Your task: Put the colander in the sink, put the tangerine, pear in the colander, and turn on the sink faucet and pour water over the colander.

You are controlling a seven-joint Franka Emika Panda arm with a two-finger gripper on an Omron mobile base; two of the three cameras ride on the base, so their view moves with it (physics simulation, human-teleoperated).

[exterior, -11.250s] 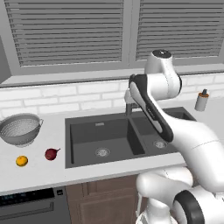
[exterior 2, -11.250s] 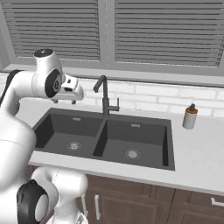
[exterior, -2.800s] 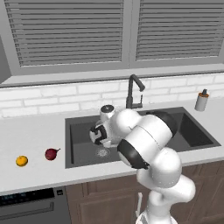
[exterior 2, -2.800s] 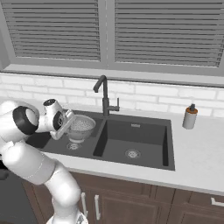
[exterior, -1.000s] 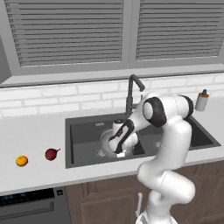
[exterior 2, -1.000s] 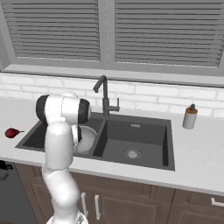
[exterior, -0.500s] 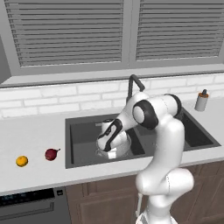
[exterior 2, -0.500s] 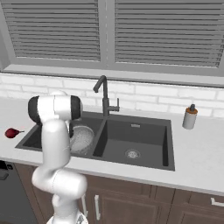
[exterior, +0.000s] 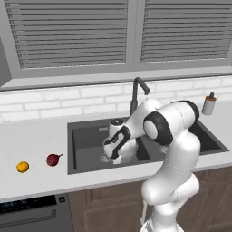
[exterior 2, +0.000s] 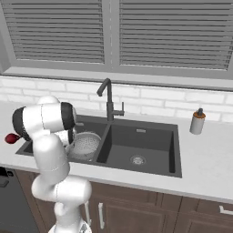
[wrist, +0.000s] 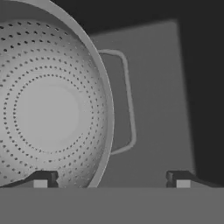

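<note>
Gripper (wrist: 111, 178) spread wide over colander (wrist: 52, 105) rim, nothing held; colander seated in sink (exterior: 86, 140) left basin; tangerine (exterior: 22, 166), pear (exterior: 53, 159) left on table (exterior: 31, 145).

Colander: we see the colander (exterior 2: 87, 144) sitting in the left basin of the sink (exterior 2: 150, 165), just beside our white arm.
Faucet: the sink faucet (exterior 2: 108, 103) stands behind the divider between the basins.
Pear: the pear (exterior 2: 9, 138) lies on the counter (exterior 2: 207, 177) at far left, partly behind our arm.
Soap: a small white dispenser bottle (exterior 2: 197, 121) stands right of the sink.
</note>
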